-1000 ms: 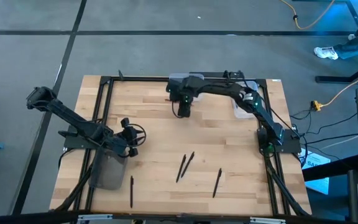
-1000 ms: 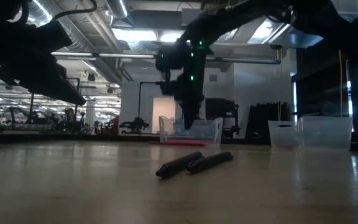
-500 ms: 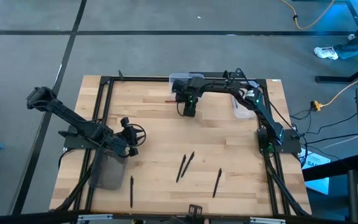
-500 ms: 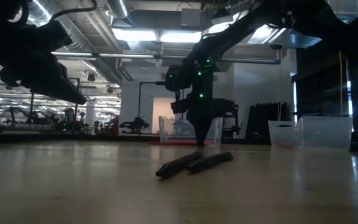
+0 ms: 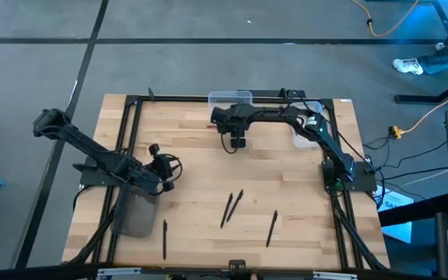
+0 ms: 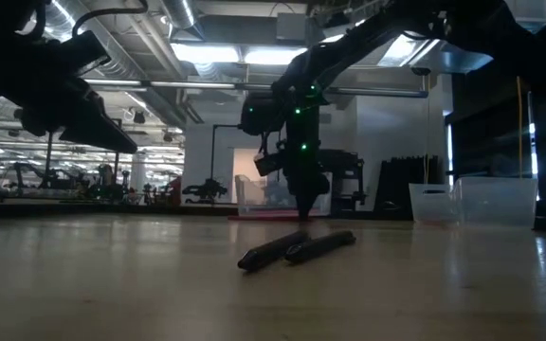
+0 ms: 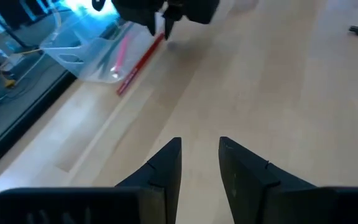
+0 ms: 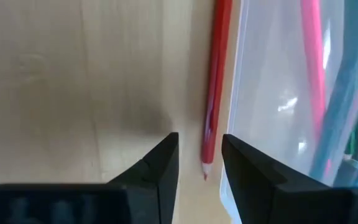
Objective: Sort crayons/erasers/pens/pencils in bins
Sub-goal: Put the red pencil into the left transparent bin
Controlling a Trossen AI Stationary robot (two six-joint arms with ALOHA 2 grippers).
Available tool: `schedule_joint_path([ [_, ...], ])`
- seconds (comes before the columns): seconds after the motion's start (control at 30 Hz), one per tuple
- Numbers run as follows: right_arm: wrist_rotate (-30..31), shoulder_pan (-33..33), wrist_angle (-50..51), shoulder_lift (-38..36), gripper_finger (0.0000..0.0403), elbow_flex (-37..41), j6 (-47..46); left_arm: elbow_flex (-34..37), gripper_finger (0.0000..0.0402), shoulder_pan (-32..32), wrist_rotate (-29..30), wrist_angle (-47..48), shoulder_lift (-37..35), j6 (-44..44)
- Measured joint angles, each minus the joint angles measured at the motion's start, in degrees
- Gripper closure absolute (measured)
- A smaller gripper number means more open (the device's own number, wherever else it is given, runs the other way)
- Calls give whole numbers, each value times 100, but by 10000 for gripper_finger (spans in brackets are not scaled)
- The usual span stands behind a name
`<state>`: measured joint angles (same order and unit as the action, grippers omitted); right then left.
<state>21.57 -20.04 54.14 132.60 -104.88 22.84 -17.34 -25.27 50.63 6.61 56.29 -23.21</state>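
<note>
A red pencil (image 8: 215,81) lies flat on the table along the wall of a clear bin (image 8: 278,106) that holds pink and blue-green sticks. My right gripper (image 8: 200,140) hangs over the pencil's sharpened end, open, with one finger on either side of the tip; I see no touch. In the high view it (image 5: 238,144) stands just in front of that bin (image 5: 230,97) at the far middle. My left gripper (image 7: 200,144) is open with nothing in it, and hovers at the table's left (image 5: 164,167) over bare table just beyond the dark grey bin (image 5: 134,211).
Several black pens lie on the near half: a pair side by side, one at the right (image 5: 271,227) and one by the dark bin (image 5: 164,237). A second clear bin (image 5: 303,134) stands at the far right. A black frame (image 5: 131,117) runs round the table's edges.
My right gripper has sunk toward the table in front of the far clear bin, shifting a little to the right, and its wrist has rolled. My left gripper has turned slightly in place.
</note>
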Motion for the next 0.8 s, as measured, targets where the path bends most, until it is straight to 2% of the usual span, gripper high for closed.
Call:
schedule_joint_path([
  [0.3, -1265, -432, -180, -13, 274, 7, -21, 2, 302, 312, -27, -24, 0, 238],
  [0.53, -2038, -517, 8, -9, 274, -4, -19, 2, 302, 325, -107, -26, 0, 232],
  [0.67, -2197, -422, 320, -7, 274, -15, -6, 2, 302, 325, -233, -26, 0, 121],
  [0.8, -1983, -259, 531, -68, 273, -2, 19, 2, 302, 322, -234, -21, 0, 83],
])
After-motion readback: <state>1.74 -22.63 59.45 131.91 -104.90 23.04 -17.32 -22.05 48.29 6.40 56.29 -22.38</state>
